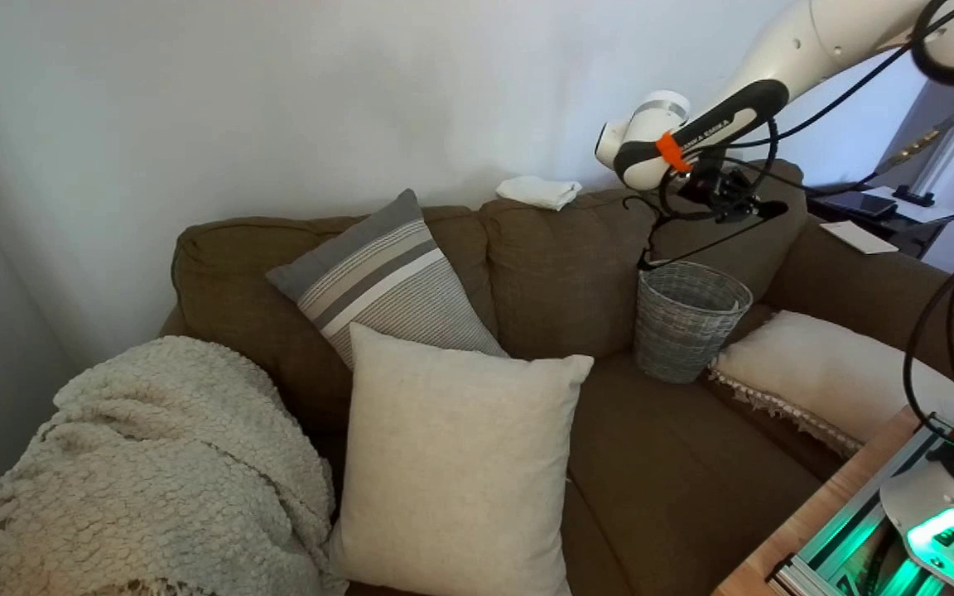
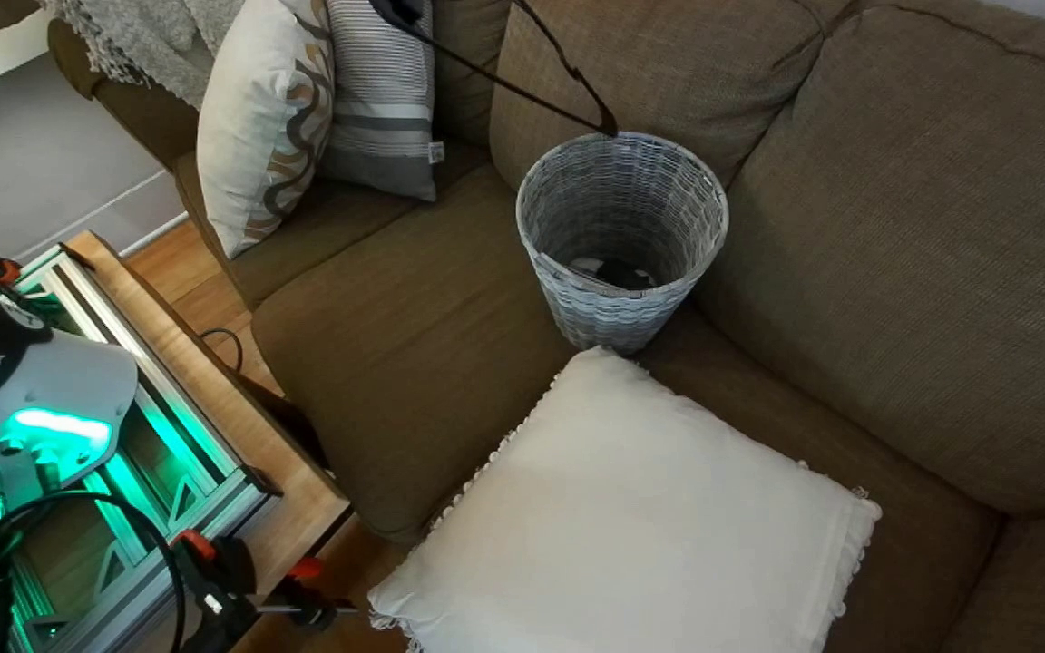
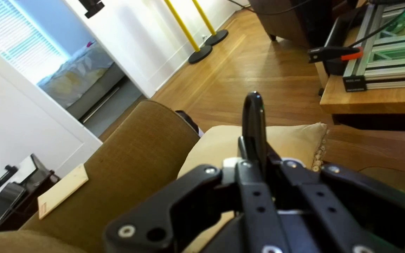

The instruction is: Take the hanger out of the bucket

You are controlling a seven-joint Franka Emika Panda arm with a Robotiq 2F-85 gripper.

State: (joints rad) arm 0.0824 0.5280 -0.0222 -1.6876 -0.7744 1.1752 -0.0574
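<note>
- Currently gripped: the hanger [image 3: 254, 128] is pinched between the fingers [image 3: 257, 196], which the wrist view shows closed on it.
- Position: the hanger hangs above the bucket [image 1: 676, 331], save perhaps its low corner — in both exterior views that corner overlaps the rim. Touching or just clear of it: cannot tell.
- Long axis: tilted. In an exterior view the bottom bar climbs from the corner by the rim, passes below the fingers, and ends high on their far side; the hook lies to the left there.
- Key relation: that low corner drops below the fingers, so it likely sets the clearance.
- Next move, judged: rise straight first, then travel — a sideways start might snag the rim and tip the bucket.
- Progress estimate: removal nearly complete, putting down not yet done.
</note>
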